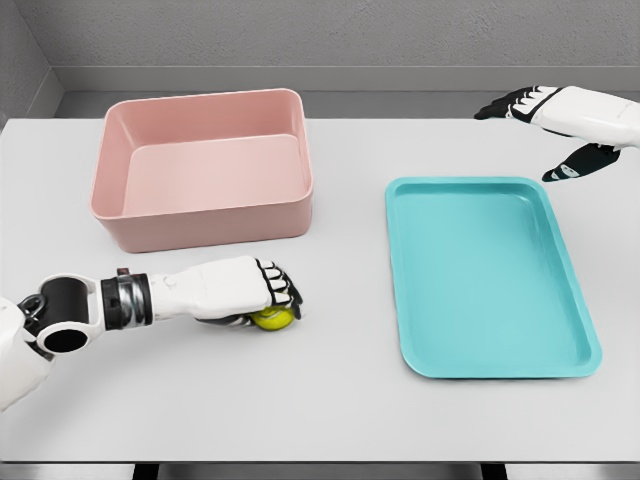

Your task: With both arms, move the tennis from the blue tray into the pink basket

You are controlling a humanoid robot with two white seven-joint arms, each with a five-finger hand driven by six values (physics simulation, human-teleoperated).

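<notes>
Grey-walled room, white table (330,400). Blue tray (490,275) holds nothing. Left hand (235,290) has its fingers curled down over the tennis ball (272,318), which sits on the table just in front of the pink basket (205,165). Right hand (560,125) hovers beyond the tray, fingers spread, holding nothing. Judged step: transfer under way; next, lift the ball over the basket's near wall and release.

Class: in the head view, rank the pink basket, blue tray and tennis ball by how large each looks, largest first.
1. Blue tray and pink basket: they look close in size, and the tray lies nearer the camera, so I leave them unranked.
2. Tennis ball: plainly smallest, partly hidden under the left hand.
</notes>
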